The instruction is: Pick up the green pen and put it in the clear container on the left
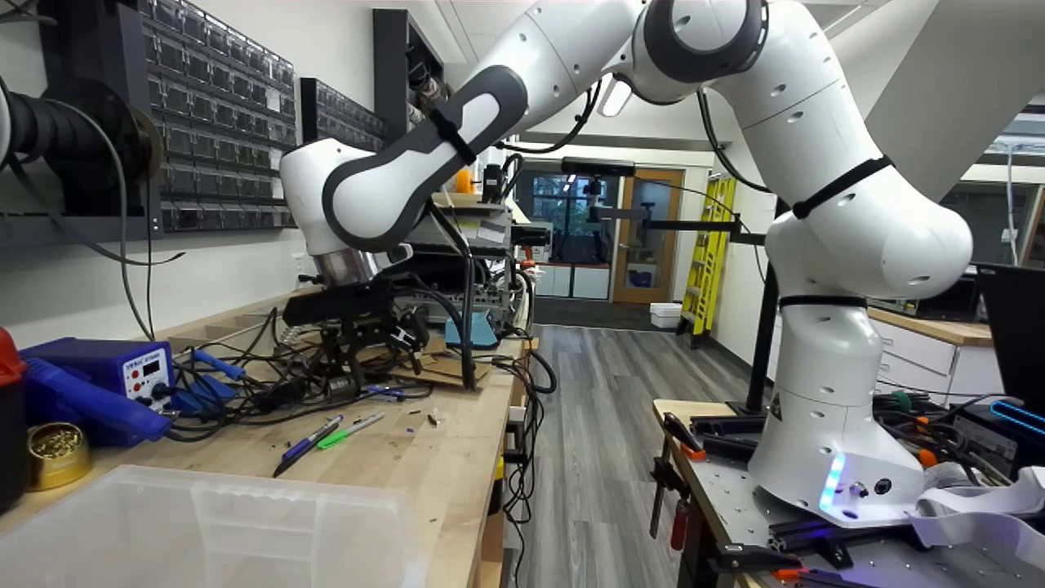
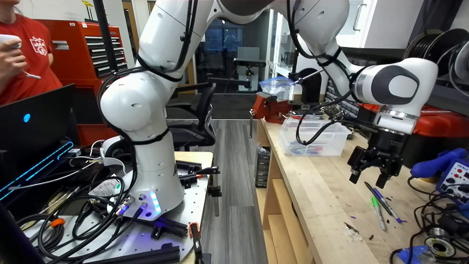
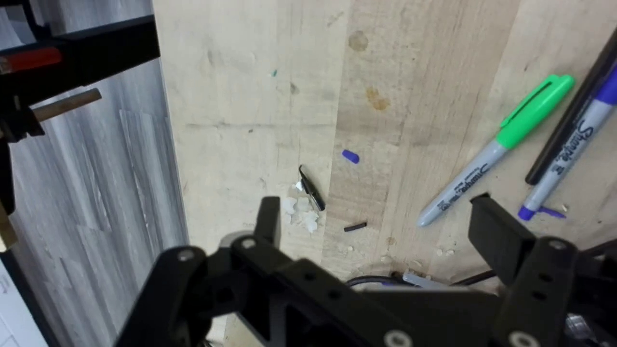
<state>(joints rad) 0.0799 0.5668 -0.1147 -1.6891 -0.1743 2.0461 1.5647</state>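
"Sharpie" on the green pen [image 3: 496,149]; likewise the purple marker [image 3: 573,144] (blue station [image 1: 114,363], red shirt [image 2: 36,66]: letters blurred).

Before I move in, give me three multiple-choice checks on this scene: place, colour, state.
1. Where is the green pen?
A) in the tub
B) on the bench
C) on the floor

2. What colour is its barrel?
A) grey
B) red
C) yellow

3. How do the fingers stand?
A) shut on the pen
B) shut, empty
C) apart, empty

1: B, the wrist view shows it lying there.
2: A, the barrel beyond the green cap is grey.
3: C, a wide gap separates them, with nothing gripped.
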